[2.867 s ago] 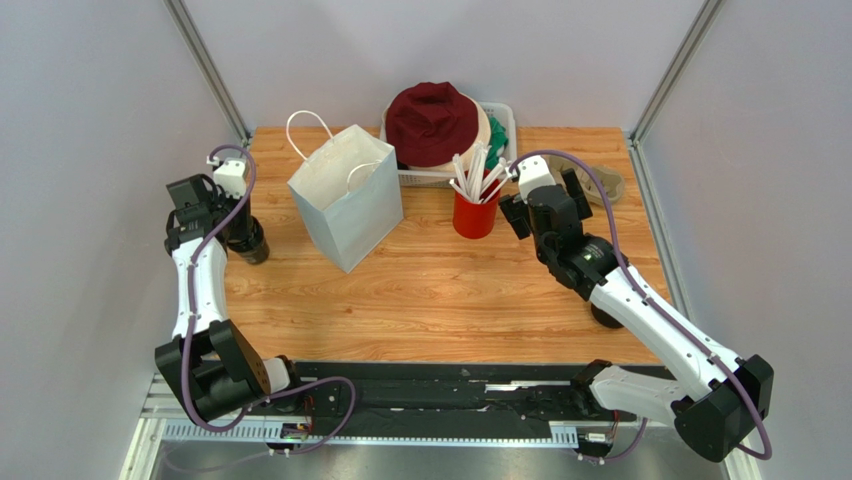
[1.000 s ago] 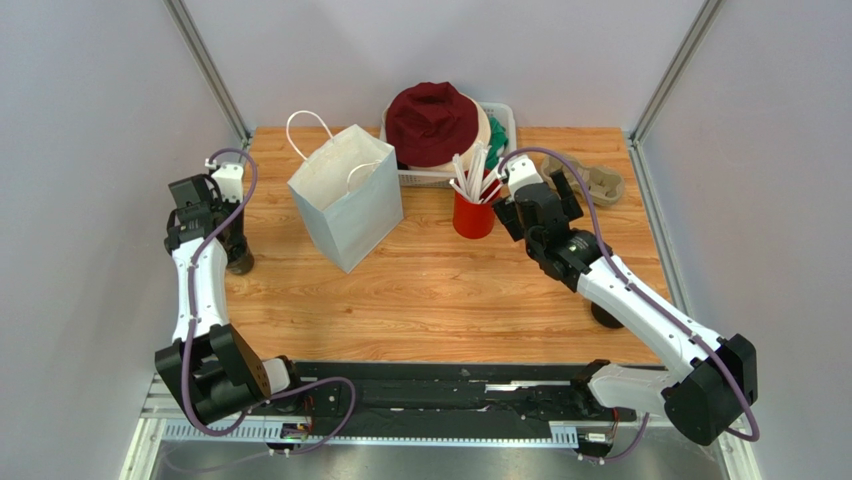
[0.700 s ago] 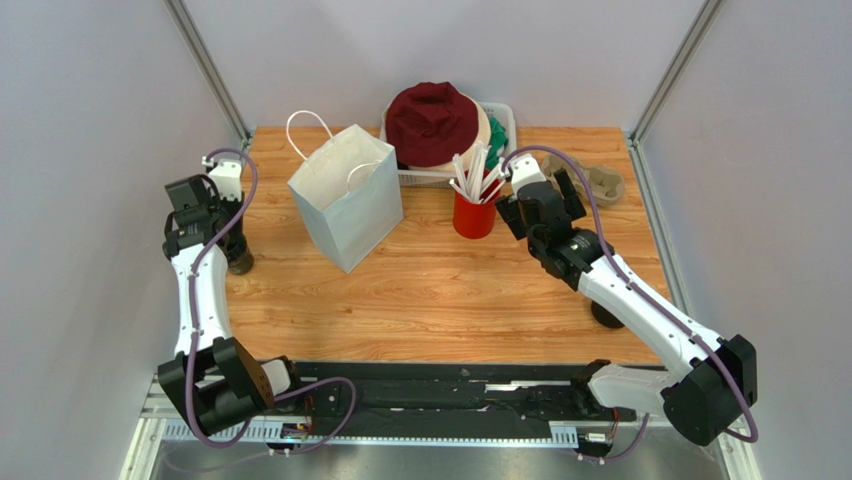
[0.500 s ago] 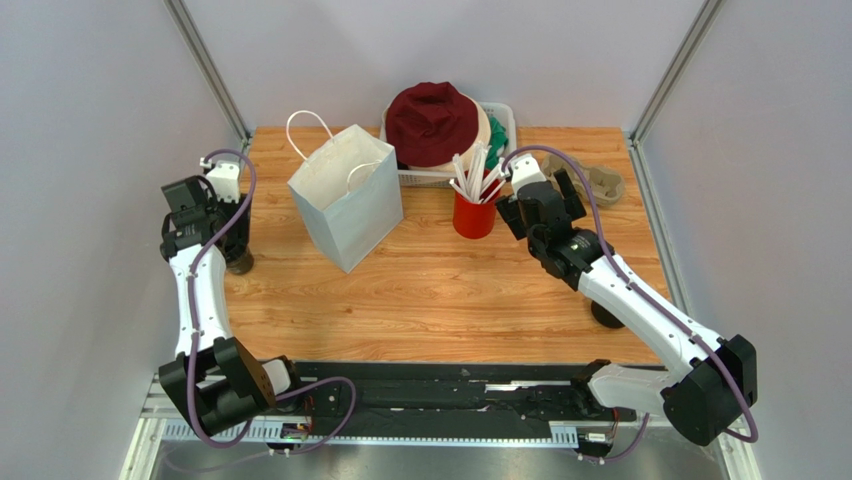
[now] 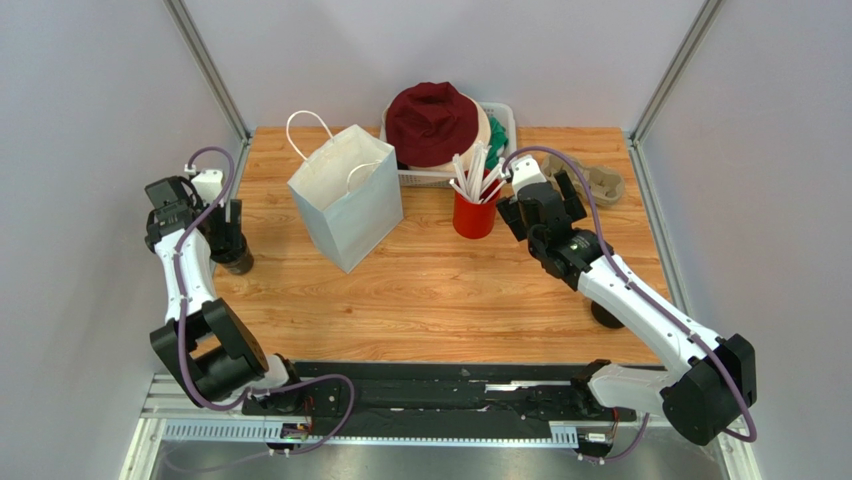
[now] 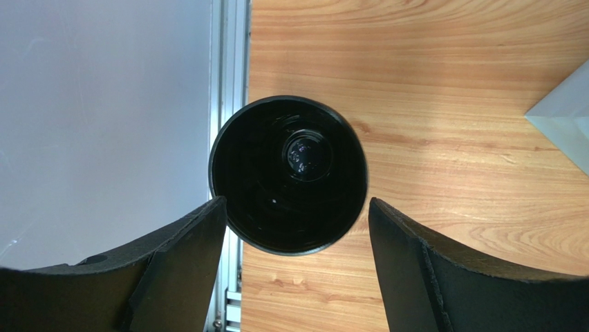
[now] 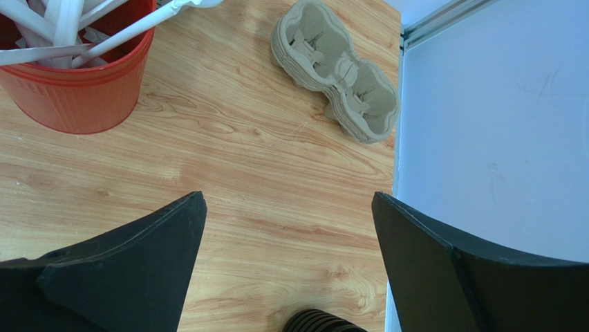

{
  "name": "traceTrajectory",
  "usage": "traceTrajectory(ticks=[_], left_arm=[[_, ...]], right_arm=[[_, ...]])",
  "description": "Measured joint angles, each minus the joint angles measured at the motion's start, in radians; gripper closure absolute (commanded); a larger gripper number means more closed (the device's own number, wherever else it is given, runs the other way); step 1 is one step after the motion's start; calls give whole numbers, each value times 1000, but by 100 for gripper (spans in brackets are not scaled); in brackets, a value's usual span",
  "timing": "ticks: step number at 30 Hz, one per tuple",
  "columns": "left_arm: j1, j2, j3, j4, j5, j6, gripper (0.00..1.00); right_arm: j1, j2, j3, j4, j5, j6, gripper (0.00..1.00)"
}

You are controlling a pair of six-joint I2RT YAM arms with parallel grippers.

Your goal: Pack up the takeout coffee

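Note:
The takeout coffee does not show in any view. A lidless cup, black inside and out, stands upright at the table's left edge. My left gripper hangs over it, open, its fingers wide on either side of the rim and not touching it. In the top view this gripper sits just above the cup. My right gripper is open and empty over bare wood at the back right.
A white paper bag stands open at the back left; its corner shows in the left wrist view. There are also a red cup of white straws, a cardboard cup carrier, a basket under a maroon hat and a black ringed round item.
My left gripper has opened and let go of the black cup, and the left arm has swung left and slightly toward the front. The cup now stands a little further left and nearer the front. The right arm has barely moved.

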Motion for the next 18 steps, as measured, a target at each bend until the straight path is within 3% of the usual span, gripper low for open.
traceTrajectory(ticks=[5, 18], left_arm=[[34, 41, 12, 1, 6, 0, 4], [41, 68, 28, 7, 24, -5, 3]], right_arm=[[-4, 0, -2, 0, 0, 0, 3], [-8, 0, -5, 0, -3, 0, 3]])
